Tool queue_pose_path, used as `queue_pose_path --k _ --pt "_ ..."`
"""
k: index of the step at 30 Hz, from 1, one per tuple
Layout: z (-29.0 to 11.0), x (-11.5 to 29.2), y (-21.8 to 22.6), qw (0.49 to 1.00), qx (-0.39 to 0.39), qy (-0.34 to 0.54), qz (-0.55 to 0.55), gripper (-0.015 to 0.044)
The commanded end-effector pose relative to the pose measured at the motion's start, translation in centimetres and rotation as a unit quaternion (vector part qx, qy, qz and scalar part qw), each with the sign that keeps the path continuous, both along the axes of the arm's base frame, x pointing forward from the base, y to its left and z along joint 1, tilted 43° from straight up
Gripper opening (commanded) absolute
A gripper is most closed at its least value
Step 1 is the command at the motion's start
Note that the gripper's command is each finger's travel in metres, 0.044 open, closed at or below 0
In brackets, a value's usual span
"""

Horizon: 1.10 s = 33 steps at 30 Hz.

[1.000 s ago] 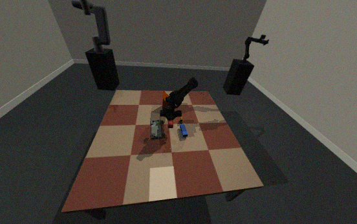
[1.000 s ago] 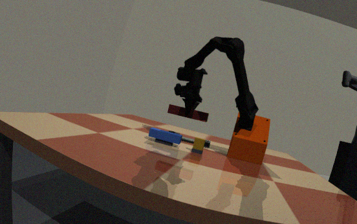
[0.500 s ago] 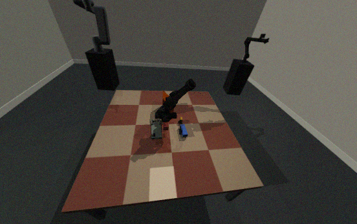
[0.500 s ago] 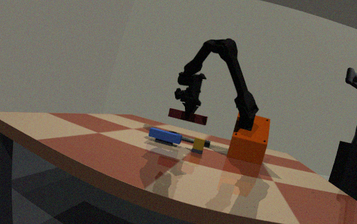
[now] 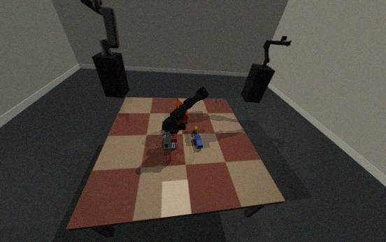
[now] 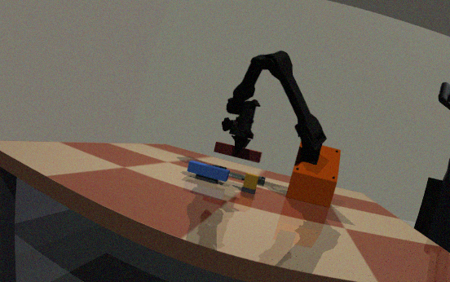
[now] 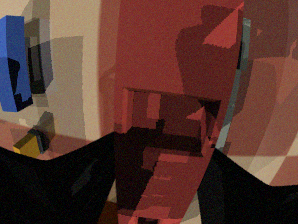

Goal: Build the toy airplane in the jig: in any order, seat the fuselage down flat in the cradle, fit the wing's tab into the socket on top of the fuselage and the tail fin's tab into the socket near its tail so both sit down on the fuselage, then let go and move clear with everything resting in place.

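My gripper [image 6: 240, 150] [image 7: 165, 146] is shut on the red fuselage [image 6: 253, 156] [image 7: 150, 55] and holds it above the table, roughly level. A socket shows in its top in the wrist view. The grey cradle jig [image 5: 168, 140] [image 7: 231, 112] is below the fuselage; the wrist view shows only its edge past the fuselage's right side, the rest hidden. The blue wing [image 5: 198, 140] [image 6: 208, 170] [image 7: 12, 65] rests on a dark stand. The yellow tail fin [image 5: 196, 128] [image 6: 251, 181] [image 7: 26, 145] is on a small dark stand nearer the arm's base.
The orange base block [image 6: 314, 187] carries the arm at the back of the checkered table [image 5: 206, 192] [image 6: 98, 191]. The blue wing and yellow fin stand beside the jig, on the left in the wrist view. Two dark pedestals with arms stand beyond the table.
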<state>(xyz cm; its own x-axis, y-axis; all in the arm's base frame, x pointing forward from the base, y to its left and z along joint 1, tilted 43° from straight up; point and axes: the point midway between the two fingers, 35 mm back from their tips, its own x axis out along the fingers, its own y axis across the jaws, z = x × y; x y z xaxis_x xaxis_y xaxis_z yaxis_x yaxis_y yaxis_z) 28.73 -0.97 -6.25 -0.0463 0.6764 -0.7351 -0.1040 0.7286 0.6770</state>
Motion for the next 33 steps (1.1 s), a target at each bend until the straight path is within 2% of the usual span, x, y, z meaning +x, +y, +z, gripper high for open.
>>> queue_pose_path --k 1,13,20,21,33 --pt "-1.3 0.2 -0.8 1.000 -0.003 -0.008 0.002 0.0000" --pt "-4.4 -0.1 -1.8 1.000 -0.003 -0.015 0.009 0.0000" --pt "-4.4 -0.1 -1.8 1.000 -0.003 -0.015 0.009 0.0184" --pt "-4.4 -0.1 -1.8 1.000 -0.003 -0.015 0.009 0.0195" --pt "-4.4 -0.1 -1.8 1.000 -0.003 -0.015 0.009 0.0195"
